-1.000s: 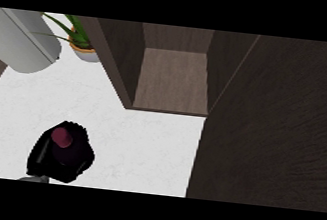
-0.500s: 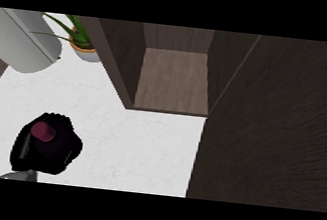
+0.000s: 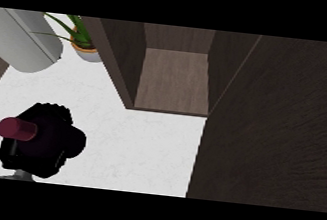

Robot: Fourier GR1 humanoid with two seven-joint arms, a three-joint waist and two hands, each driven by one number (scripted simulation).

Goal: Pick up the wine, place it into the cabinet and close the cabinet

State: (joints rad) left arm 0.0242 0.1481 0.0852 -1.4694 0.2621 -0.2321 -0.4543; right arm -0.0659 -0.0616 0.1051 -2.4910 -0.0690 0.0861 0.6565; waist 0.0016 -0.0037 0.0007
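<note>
The white bench [image 3: 140, 145] runs from the lower left toward the cabinet [image 3: 173, 80], which stands open at the top centre. Its dark wooden interior shows a bare shelf floor and side walls. The cabinet door [image 3: 276, 129] is swung wide and fills the right side of the view as a large dark panel, its edge running down beside the opening. At the upper left, a grey rounded appliance [image 3: 21, 42] lies at an angle on the bench. Just beside it, against the cabinet's left wall, stands a potted plant [image 3: 84, 43] with long green leaves in a pale pot. The strip of bench between the hand and the cabinet opening carries no object.

One hand [image 3: 47, 145] shows at the lower left, well apart from the cabinet opening; the view does not establish which hand it is. Its black fingers are curled round the wine [image 3: 17, 129], hiding most of the bottle's body. The dark red cap of the wine is visible, protruding at the hand's left side. A short section of grey forearm enters from the lower edge directly below the hand.
</note>
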